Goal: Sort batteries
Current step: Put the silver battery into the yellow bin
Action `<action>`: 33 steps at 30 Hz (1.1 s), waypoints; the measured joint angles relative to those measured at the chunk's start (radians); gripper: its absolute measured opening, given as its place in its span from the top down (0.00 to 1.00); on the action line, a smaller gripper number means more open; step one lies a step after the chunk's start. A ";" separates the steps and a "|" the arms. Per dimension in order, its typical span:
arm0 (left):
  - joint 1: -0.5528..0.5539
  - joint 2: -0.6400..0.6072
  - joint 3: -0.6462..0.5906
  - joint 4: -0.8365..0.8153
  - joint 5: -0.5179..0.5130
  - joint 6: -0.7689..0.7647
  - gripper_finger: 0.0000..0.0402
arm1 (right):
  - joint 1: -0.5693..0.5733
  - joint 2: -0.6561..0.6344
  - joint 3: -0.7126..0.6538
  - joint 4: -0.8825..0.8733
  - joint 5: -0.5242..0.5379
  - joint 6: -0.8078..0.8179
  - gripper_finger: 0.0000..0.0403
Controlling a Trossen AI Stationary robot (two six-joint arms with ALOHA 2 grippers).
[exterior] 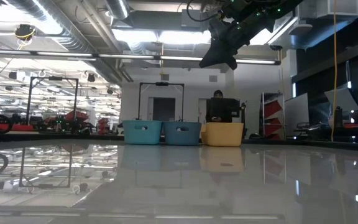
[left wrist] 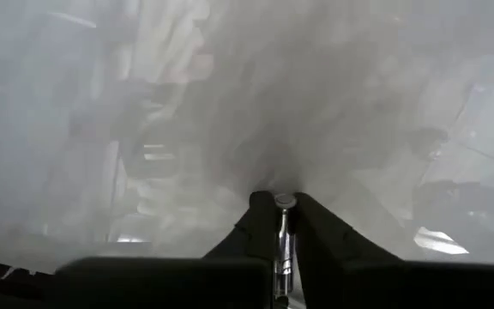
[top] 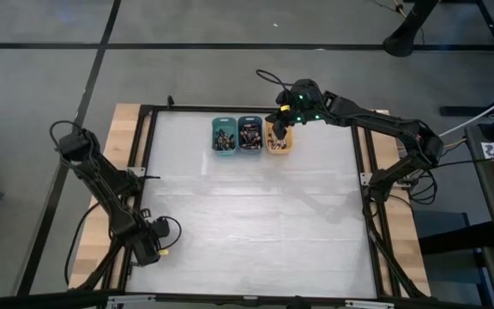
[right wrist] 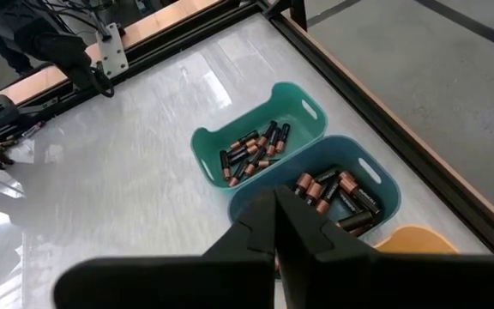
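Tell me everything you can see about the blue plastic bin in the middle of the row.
The blue plastic bin is small, with rounded corners and a slot handle in its end wall. It stands upright at the table's far edge, flanked closely by the teal bin and the orange bin. Inside lies a loose heap of dark batteries with coppery bands.

The left end effector [left wrist: 283, 225] is closed, its fingertips close above the pale table [left wrist: 144, 129].
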 joint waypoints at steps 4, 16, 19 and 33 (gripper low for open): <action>0.013 0.004 0.030 -0.028 -0.004 -0.005 0.94 | 0.000 0.000 0.000 0.000 0.000 -0.006 1.00; 0.158 -0.003 0.130 -0.111 -0.087 0.153 0.97 | 0.000 0.000 0.000 0.006 0.000 -0.010 1.00; 0.209 -0.013 0.167 -0.164 -0.121 0.218 0.96 | 0.000 0.000 0.000 0.006 -0.004 -0.010 1.00; 0.645 -0.323 0.230 -0.082 -0.400 0.495 0.95 | -0.085 0.001 -0.047 0.112 -0.390 0.066 1.00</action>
